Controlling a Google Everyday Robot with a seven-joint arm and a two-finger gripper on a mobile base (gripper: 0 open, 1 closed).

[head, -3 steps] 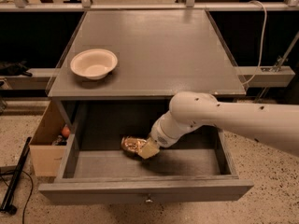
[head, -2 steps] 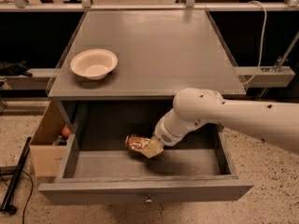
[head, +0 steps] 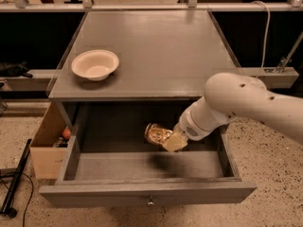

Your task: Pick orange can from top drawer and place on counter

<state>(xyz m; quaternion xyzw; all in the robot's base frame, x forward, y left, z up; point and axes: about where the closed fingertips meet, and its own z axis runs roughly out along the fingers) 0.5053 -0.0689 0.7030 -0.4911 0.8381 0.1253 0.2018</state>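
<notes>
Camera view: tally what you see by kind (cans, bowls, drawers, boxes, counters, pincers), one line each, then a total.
can: 1
bowl: 1
drawer: 1
box: 1
counter: 1
pincer: 1, holding the can over the open drawer's floor
Total: 6

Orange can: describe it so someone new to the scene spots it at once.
Below the grey counter, the top drawer stands pulled open. In it, right of centre, the end effector grips the orange can, tilted, above the drawer floor. It is the only shiny golden-brown thing; the cream bowl on the counter is matte and pale.
</notes>
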